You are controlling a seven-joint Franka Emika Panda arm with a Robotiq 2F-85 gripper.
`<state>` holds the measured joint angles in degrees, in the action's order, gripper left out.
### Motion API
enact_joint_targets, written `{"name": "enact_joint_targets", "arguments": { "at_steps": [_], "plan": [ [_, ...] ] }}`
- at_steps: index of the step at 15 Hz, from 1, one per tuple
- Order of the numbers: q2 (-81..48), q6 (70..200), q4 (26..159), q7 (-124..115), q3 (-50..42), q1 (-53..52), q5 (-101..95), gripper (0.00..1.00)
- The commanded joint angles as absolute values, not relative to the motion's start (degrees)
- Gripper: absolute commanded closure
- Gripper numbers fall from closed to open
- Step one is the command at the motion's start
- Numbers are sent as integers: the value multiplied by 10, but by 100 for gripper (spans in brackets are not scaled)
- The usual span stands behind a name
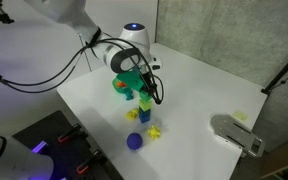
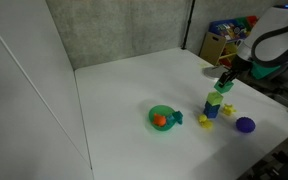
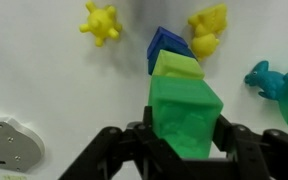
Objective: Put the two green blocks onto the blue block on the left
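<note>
Currently, the white table carries all items but the held block. The arm reaches over its centre in an exterior view, and the gripper points down at a block stack.

The jaws are clamped on the upper green block, one finger on each side face, as the wrist view shows.

A grey device lies at 4 o'clock from the stack, well apart. The green bowl sits at 10 o'clock from the stack, near it. The blue ball lies at 7 o'clock.

The blue block stands on the table as the base. The lower green block sits on top of it. The upper green block is directly above the lower one. It does not rest on it.

In the wrist view, the blue block appears at 12 o'clock from the held block. The yellow pieces lie at 10 o'clock and 2 o'clock from the blue block.
</note>
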<state>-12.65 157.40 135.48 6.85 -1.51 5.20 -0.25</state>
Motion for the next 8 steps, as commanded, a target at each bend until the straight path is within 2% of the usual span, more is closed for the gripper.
{"name": "enact_joint_targets", "arguments": {
  "at_steps": [1, 8],
  "plan": [
    [-150, 1555, 1323, 51, -22, 42, -13, 70],
    [-180, 1529, 1297, 62, -14, 45, 2, 70]
  ]
}}
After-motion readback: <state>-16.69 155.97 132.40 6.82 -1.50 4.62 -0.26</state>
